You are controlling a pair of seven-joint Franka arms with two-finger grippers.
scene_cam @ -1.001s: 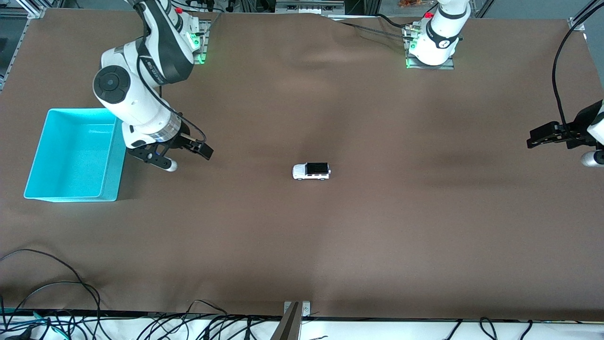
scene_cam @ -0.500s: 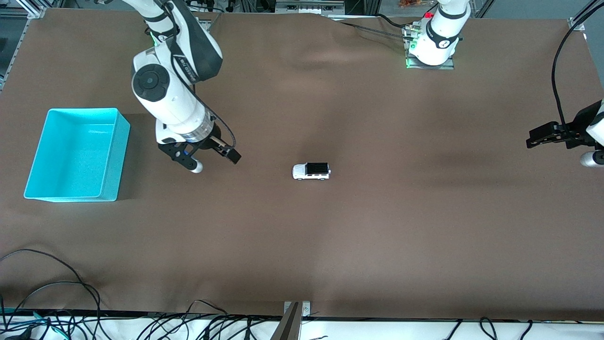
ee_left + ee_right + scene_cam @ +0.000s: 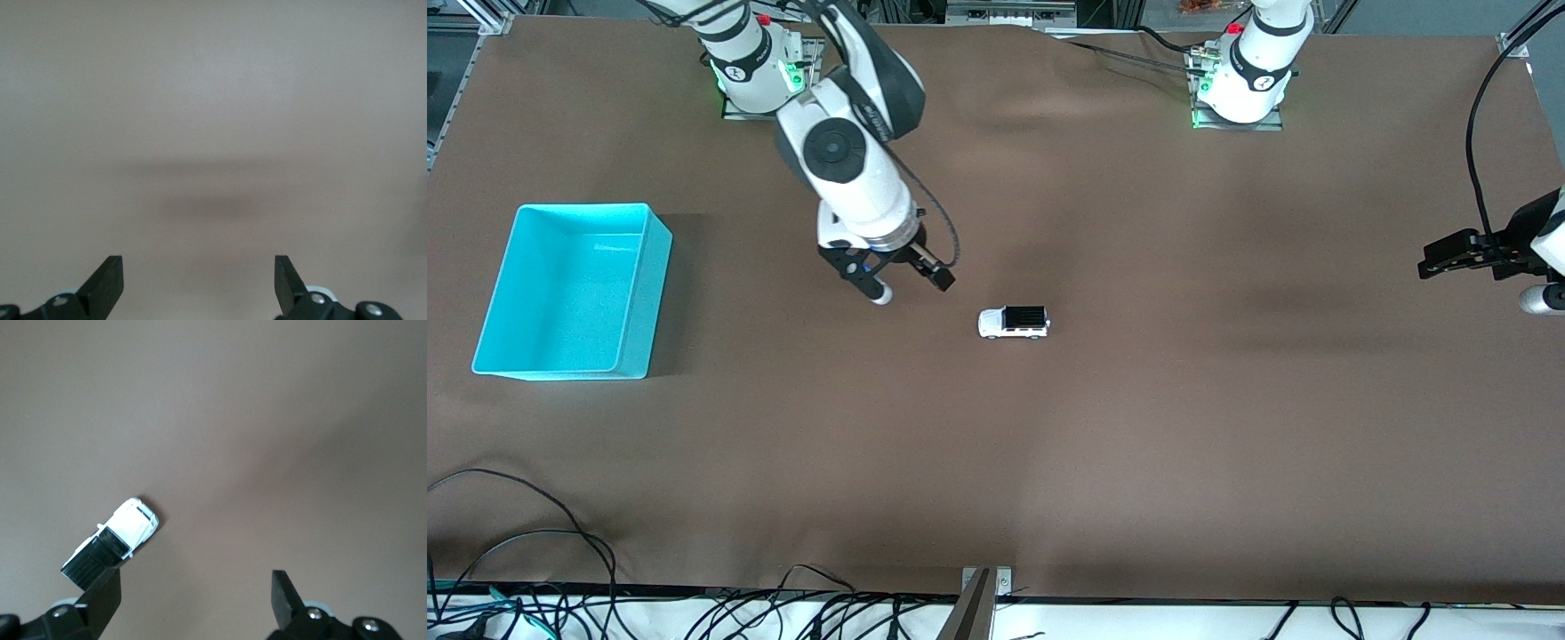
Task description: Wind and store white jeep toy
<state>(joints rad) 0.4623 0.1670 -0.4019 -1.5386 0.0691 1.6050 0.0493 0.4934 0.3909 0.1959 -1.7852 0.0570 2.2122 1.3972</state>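
The jeep [image 3: 1014,322] sits on its wheels near the middle of the brown surface [image 3: 1138,427], side-on to the front camera, with nothing touching it. The right claw [image 3: 903,286] hangs in the air over bare surface just beside the jeep, toward the right arm's end, its fingers spread and holding nothing; in the right wrist view the jeep [image 3: 112,543] shows close to one fingertip [image 3: 103,593] rather than centred between the two. That offset is the main risk: if the claw drops from here, a finger could land on the roof or bump the body and send the toy rolling on its wheels out of the grasp. A small, smooth-sided car is also likely to slip or twist if pinched off-centre, which would spoil the winding pull. The left claw [image 3: 1463,253] waits at the surface's edge at the left arm's end, fingers spread, over bare surface. Open room is generous: the surface around the jeep is bare in all directions, so there is space to draw it back for winding. The bin [image 3: 640,293] stands well apart at the right arm's end, and the carry to it looks clear, though its wall must be cleared on the way in.
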